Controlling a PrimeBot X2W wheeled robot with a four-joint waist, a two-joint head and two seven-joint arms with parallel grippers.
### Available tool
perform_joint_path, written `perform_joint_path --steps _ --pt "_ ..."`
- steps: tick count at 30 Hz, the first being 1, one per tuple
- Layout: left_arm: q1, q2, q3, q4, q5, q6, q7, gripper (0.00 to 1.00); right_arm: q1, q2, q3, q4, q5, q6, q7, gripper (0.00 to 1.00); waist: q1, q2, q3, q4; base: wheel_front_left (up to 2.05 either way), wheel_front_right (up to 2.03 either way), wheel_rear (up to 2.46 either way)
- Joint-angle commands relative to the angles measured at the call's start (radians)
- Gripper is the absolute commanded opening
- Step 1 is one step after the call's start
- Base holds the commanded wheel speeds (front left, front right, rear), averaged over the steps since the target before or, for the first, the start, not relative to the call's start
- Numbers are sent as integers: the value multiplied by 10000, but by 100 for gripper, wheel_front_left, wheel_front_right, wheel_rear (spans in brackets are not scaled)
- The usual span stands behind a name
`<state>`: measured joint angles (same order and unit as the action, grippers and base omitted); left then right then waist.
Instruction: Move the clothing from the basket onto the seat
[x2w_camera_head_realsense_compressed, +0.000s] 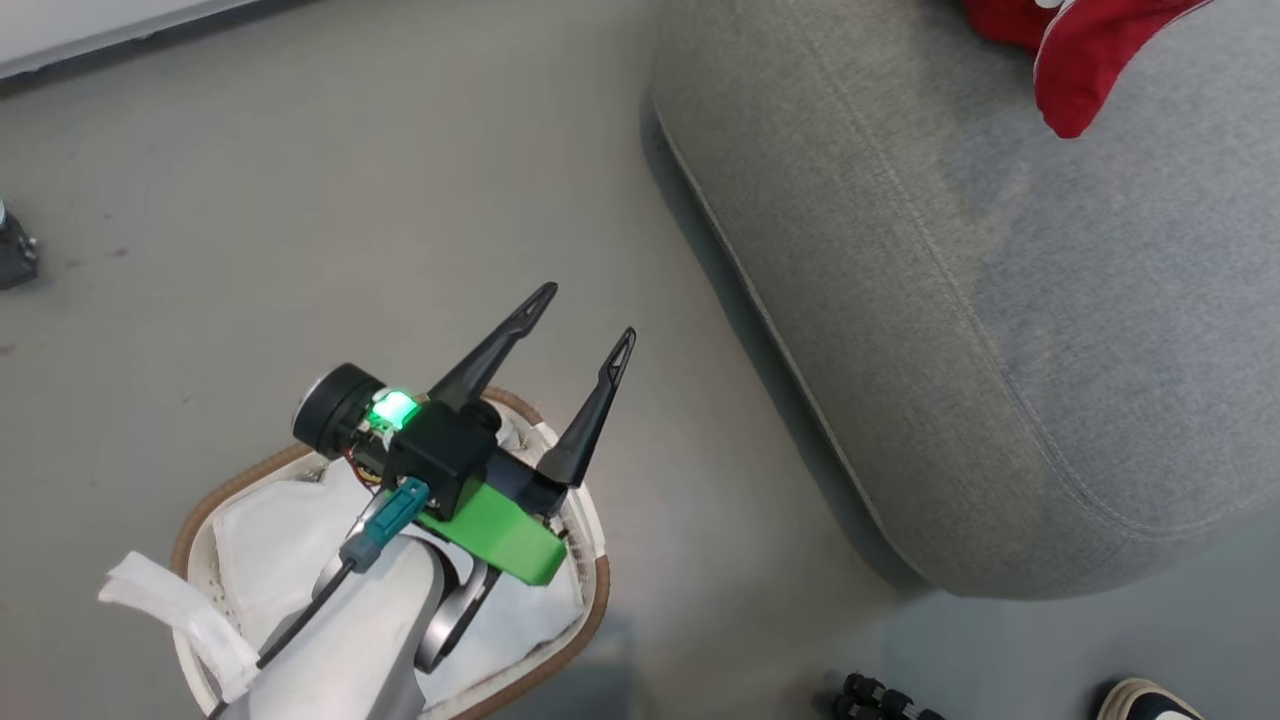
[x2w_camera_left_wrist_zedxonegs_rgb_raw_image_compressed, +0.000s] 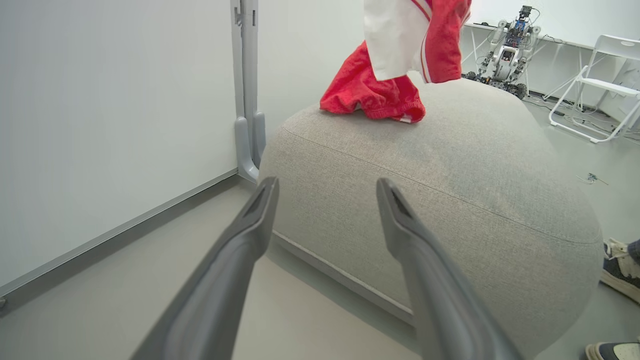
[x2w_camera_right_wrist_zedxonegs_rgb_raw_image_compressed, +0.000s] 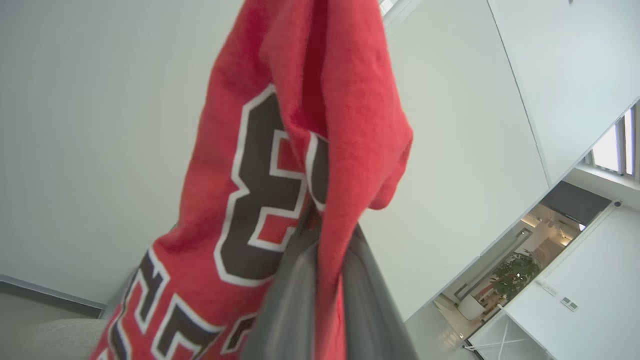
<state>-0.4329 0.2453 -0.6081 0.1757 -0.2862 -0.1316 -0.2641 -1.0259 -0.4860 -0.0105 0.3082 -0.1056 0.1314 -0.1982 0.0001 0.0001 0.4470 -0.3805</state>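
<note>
Two red garments, both out of the basket as far as it can be seen.

- First garment: crumpled on top of the seat, upper centre of the left wrist view.
- Jersey: red with black-and-white numerals, hanging from the right gripper. Its two fingers are pinched tight on a fold at the bottom centre of the right wrist view, and cloth spreads up and left across that frame.
- In the left wrist view the jersey's loose end dangles from the top edge, above the seat and over the first garment. Cannot tell whether the two touch.
- Judgement: it is carried high so the trailing cloth clears the cushion's edge before being lowered and let go.
- Left gripper: carrying nothing, fingers spread wide, lower left of the head view. It sits over the basket's far rim and points up and right toward the seat. It is likely parked there to keep out of the other arm's way.
- Basket: white sheet lining shows and no red. Part of it is hidden under the forearm.
- Jersey versus left gripper: well apart. The red cloth sits in the upper right corner of the head view, with bare floor and the seat's near edge between.
- A shoe stands at the lower right edge of the head view.
</note>
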Motion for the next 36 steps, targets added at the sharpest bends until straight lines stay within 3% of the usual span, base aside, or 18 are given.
perform_joint_path --steps 1,9,23,29,32,33,34,35,36 --pt "-224 137 64 -9 -10 17 -2 100 -275 -134 -274 82 -184 -14 167 0 -1 -1 667 627 0 0 0" --pt "-628 326 -21 -128 -90 17 -2 100 -854 -451 -2225 593 -1549 -16 1063 0 -1 -1 1567 1346 0 0 0" --pt "-959 342 -210 -307 -246 17 -2 100 227 627 -4529 2048 -2397 -15 2650 0 -1 -1 2810 2272 0 0 0" --pt "-1065 404 -22 -321 -216 17 -2 100 787 1323 -5856 2259 -2807 -15 2728 0 -1 -1 2897 2354 0 0 0" --pt "-1047 378 61 -309 -216 17 -3 100 1009 1327 -6328 2533 -2926 -15 2398 0 -1 -1 2758 2323 0 0 0" --pt "-1021 375 82 -292 -215 17 -3 100 1019 1284 -6452 2643 -2906 -16 2229 10 -1 -1 2696 2294 0 0 0" --pt "-976 365 107 -258 -230 17 -2 100 1011 1217 -6540 2790 -2863 -15 1988 69 -1 -1 2611 2254 0 0 0" --pt "-929 348 141 -239 -254 17 -2 100 1015 1130 -6562 2976 -2851 -15 1754 100 -1 -1 2514 2208 0 0 0" --pt "-880 319 172 -227 -284 17 -2 100 1005 1060 -6569 3170 -2829 -15 1559 100 -1 -1 2415 2168 0 0 0"
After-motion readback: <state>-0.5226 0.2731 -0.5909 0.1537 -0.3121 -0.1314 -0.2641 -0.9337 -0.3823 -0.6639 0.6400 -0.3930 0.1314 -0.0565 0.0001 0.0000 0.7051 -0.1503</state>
